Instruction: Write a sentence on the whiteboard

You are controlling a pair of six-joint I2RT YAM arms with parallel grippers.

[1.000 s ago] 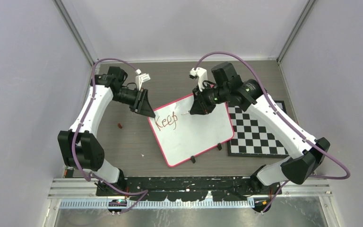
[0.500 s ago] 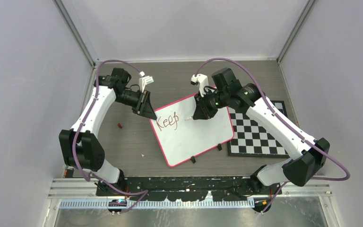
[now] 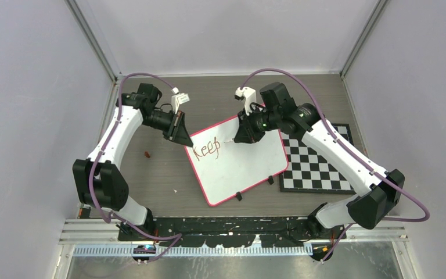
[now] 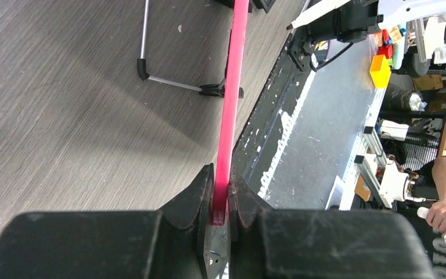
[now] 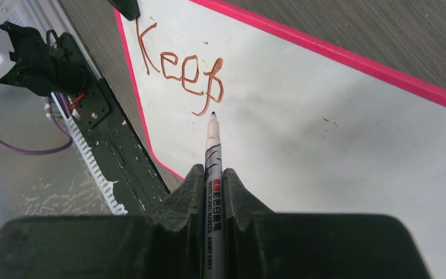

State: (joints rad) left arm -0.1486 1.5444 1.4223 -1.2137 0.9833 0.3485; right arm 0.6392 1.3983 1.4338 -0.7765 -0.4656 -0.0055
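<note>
**benchbot_fan:** ok so where's the whiteboard (image 3: 241, 168) sitting, and what are the two claws doing?

**yam_watcher:** It's about mid-table (image 3: 151, 180), turned at an angle. Its right edge runs up against the checkered board (image 3: 319, 168), which lies by the table's right edge. Can't tell if they overlap. The left gripper (image 4: 220, 181) has its fingers pressed onto the pink rim at the board's far left corner. In the wrist view the rim runs straight up from between them.

**benchbot_fan:** and the right one?

**yam_watcher:** The right gripper (image 5: 212, 174) is pinching a marker (image 5: 211, 145), with the barrel squeezed between both fingers and the tip pointing at the board. It's up over the far edge, about halfway along.

**benchbot_fan:** anything written?

**yam_watcher:** Just "Keep" as the sentence (image 5: 181, 72), in brownish red, near that far left corner. The marker tip is right off the tail of the "p". Honestly can't tell if it's touching the surface. There's also a tiny red bit (image 3: 147, 154) on the table, left of the board.
</note>
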